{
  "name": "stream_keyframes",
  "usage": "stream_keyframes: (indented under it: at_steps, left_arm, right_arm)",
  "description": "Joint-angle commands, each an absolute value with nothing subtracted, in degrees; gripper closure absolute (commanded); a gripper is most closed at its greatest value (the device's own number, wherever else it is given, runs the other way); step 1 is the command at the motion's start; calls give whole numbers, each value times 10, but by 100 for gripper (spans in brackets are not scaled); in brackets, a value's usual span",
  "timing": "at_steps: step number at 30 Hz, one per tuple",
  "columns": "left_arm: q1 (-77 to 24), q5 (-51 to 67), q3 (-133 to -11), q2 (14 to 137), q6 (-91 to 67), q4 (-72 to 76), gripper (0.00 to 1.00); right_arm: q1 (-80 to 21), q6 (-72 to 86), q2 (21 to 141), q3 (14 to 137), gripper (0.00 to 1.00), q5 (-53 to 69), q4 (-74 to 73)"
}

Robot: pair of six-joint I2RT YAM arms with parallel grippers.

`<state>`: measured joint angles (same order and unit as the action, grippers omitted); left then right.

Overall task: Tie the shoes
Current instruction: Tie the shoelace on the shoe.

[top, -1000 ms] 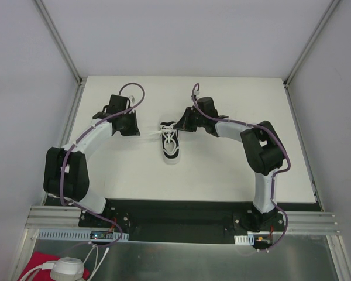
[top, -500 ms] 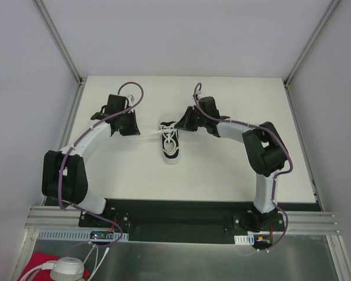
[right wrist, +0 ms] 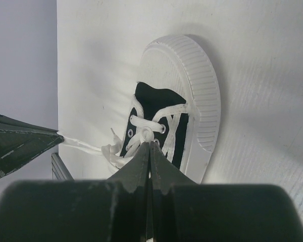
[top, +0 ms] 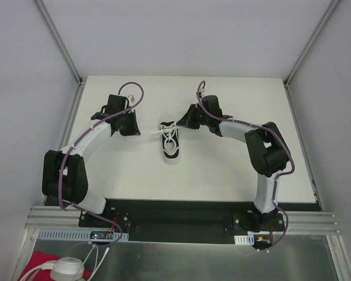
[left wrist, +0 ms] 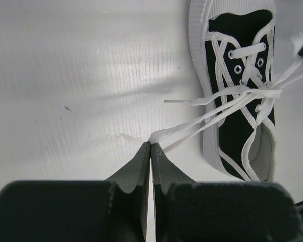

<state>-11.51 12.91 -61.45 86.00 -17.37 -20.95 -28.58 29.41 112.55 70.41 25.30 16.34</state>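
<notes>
From above, the sneaker (top: pixel 171 146) lies with its long axis running near to far. The left gripper (top: pixel 140 133) sits just left of it and the right gripper (top: pixel 182 124) over its far end.

In the left wrist view, the jaws are pinched on a strand of the laces (left wrist: pixel 166 133) stretched sideways from the sneaker.

In the right wrist view, the jaws are closed on lace over the sneaker's eyelets. The next pull, I judge, runs across the long axis.
</notes>
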Motion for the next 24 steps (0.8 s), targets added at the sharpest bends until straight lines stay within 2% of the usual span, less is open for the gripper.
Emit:
stream_keyframes:
  at_steps: [1, 17, 24]
  left_arm:
    - [-107, 107, -614, 854, -172, -229, 100]
    - [-107, 92, -608, 851, -170, -237, 100]
    - [-122, 132, -639, 873, -175, -236, 100]
  right_arm:
    - [-283, 298, 1099, 704, 99, 250, 186]
    - [-283, 300, 1106, 706, 99, 254, 189]
    - [-284, 307, 1121, 723, 99, 275, 190]
